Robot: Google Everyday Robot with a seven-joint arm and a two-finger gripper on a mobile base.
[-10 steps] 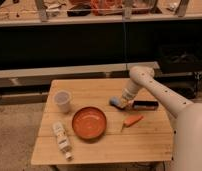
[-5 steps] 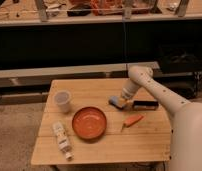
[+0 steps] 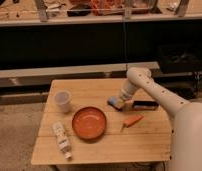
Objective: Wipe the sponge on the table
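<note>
The small light-blue sponge [image 3: 113, 103] lies against the light wood table [image 3: 109, 145], right of centre near the far edge. My gripper [image 3: 121, 104] comes down from the white arm [image 3: 154, 92] and is shut on the sponge's right end, pressing it to the tabletop. The arm reaches in from the lower right, with its elbow above the table's back edge.
An orange bowl [image 3: 89, 122] sits mid-table, a white cup [image 3: 62, 101] at the left and a small bottle [image 3: 61, 140] lies at front left. A black bar [image 3: 145, 105] and an orange carrot-shaped thing [image 3: 132, 121] lie just right of the sponge. A grey bench [image 3: 69, 71] runs behind.
The sponge and gripper have slid slightly left and toward the front over the tabletop. The other objects have not moved.
</note>
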